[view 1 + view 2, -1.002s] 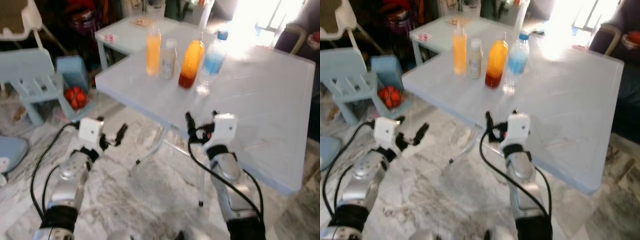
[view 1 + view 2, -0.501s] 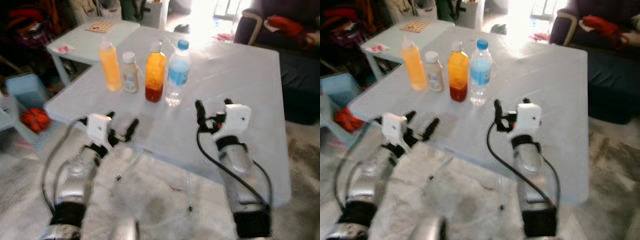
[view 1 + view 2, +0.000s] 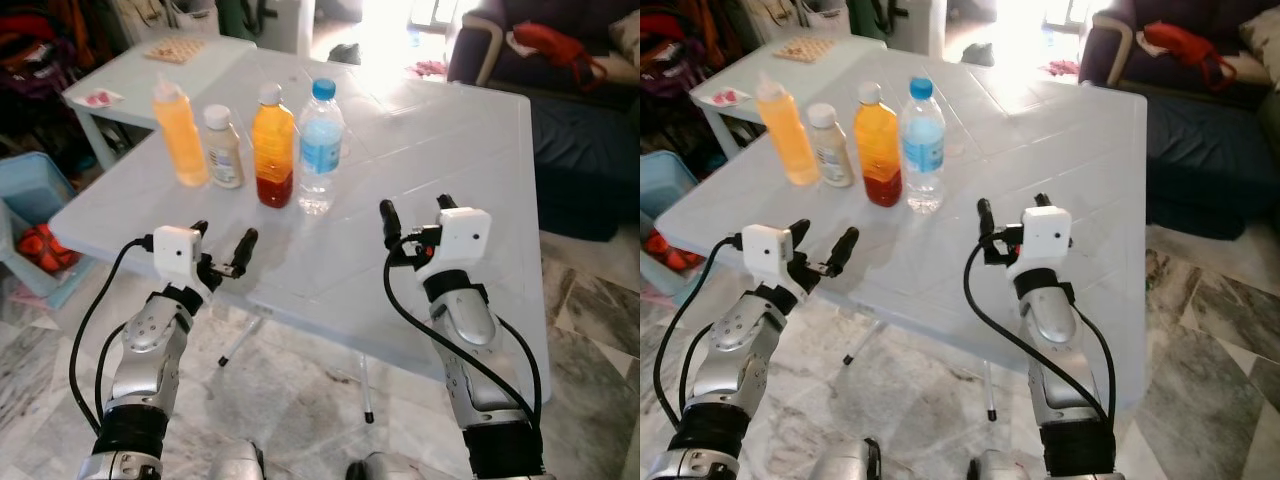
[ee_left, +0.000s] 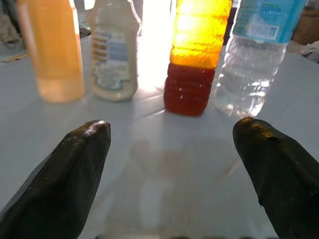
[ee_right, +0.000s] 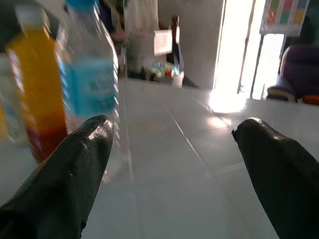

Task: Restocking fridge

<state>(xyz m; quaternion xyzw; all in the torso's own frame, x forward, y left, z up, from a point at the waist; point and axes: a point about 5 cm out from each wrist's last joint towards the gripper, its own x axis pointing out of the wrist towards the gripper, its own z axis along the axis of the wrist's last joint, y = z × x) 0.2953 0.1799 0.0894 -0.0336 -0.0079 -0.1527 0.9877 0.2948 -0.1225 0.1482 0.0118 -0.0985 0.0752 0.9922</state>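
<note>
Right now we are standing at the pale blue-white plastic counter [image 3: 480,150] with both arms raised over its near edge; four bottles are waiting in a row towards the far left part of it, all upright and close together. From our left they are a tall bottle of pale orange liquid [image 3: 177,133], a small cream-coloured bottle with a white cap [image 3: 223,149], an orange juice bottle with darker red at its base [image 3: 274,147], and a clear water bottle with a blue cap and blue label [image 3: 318,148]; the last two are standing just beside each other, perhaps touching.

Our left claw [image 3: 222,250] is hovering released near the counter's front edge, its two black fingers [image 4: 65,174] spread wide and pointing at the juice bottle; our right claw [image 3: 412,215] is also hanging released, over the middle of the counter, aimed at the open surface to the right of the water bottle and grasping nothing.

We judge that we are lining up for the first pick; nothing is lifted yet. The next move is calling for a forward reach along the counter until one bottle sits between the fingers, taking care not to knock its neighbours, since they are crowding one another.
</note>
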